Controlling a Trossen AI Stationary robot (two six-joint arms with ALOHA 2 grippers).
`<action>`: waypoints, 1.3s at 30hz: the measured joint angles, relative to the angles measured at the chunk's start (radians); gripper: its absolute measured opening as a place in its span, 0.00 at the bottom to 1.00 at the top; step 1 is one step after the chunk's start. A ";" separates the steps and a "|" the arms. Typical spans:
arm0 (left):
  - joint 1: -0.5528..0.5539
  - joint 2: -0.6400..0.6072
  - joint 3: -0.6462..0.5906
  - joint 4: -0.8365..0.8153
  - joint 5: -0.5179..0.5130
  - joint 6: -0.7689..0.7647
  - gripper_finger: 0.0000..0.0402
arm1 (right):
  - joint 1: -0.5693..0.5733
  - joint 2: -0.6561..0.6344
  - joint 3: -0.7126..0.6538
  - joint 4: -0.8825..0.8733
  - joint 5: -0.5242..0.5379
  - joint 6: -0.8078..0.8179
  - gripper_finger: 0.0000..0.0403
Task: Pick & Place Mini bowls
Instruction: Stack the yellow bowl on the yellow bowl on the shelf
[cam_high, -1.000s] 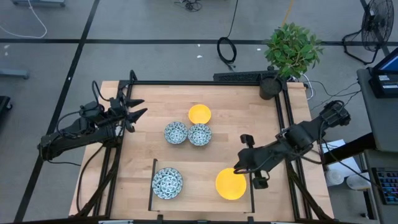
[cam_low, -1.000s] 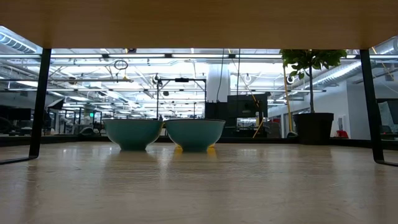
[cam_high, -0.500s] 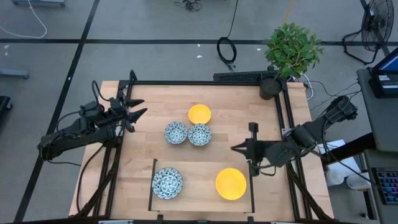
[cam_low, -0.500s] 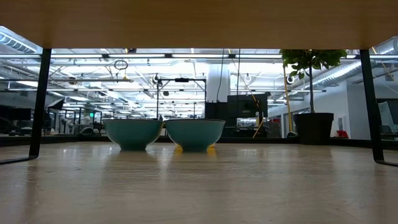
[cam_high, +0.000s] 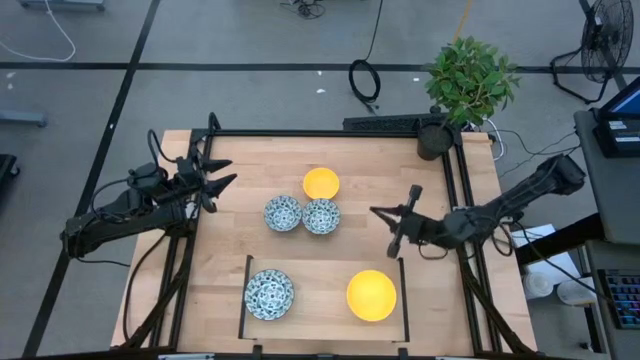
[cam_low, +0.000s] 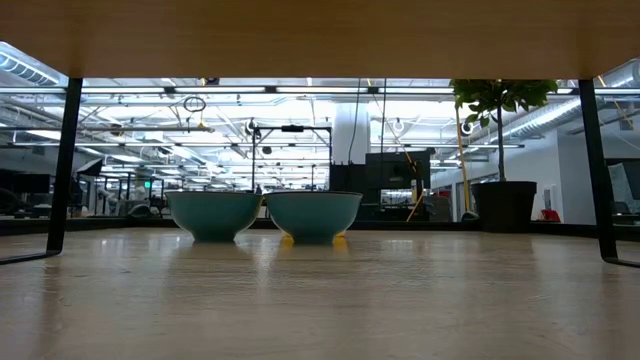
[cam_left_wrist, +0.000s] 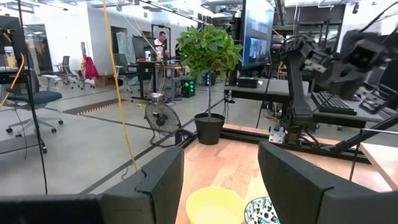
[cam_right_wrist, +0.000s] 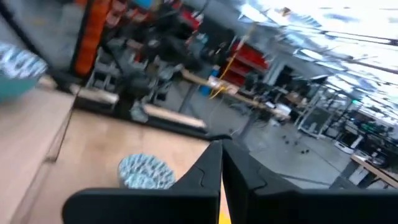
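Observation:
Five mini bowls show in the high view. A yellow bowl (cam_high: 321, 183) and two blue-patterned bowls (cam_high: 283, 213) (cam_high: 321, 216) sit mid-table. A patterned bowl (cam_high: 269, 293) and a yellow bowl (cam_high: 371, 295) rest near the near edge. My right gripper (cam_high: 378, 213) hovers right of the middle, shut on nothing, and its wrist view (cam_right_wrist: 221, 163) looks past a patterned bowl (cam_right_wrist: 146, 172). My left gripper (cam_high: 225, 170) waits open at the table's left far corner, facing the yellow bowl (cam_left_wrist: 214, 205).
A dark plant pot (cam_high: 432, 140) with a leafy plant stands at the far right corner. A thin dark frame (cam_high: 248, 290) bounds the near patch where two bowls sit. In the low view, two bowls (cam_low: 214, 215) (cam_low: 314, 215) stand side by side.
My right gripper has drawn back from the yellow bowl at the near edge, moving toward the far edge. That bowl stays where it was.

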 joint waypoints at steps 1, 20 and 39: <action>0.000 0.000 0.000 0.000 0.000 0.000 0.53 | -0.021 -0.009 -0.030 0.059 -0.007 -0.002 0.00; 0.000 0.000 0.000 0.222 0.001 0.157 0.53 | -0.561 -0.119 -0.135 -0.117 -0.684 0.197 0.00; 0.003 0.349 0.014 0.513 -0.470 -0.242 0.53 | -0.750 -0.118 -0.135 -0.184 -0.688 0.137 0.00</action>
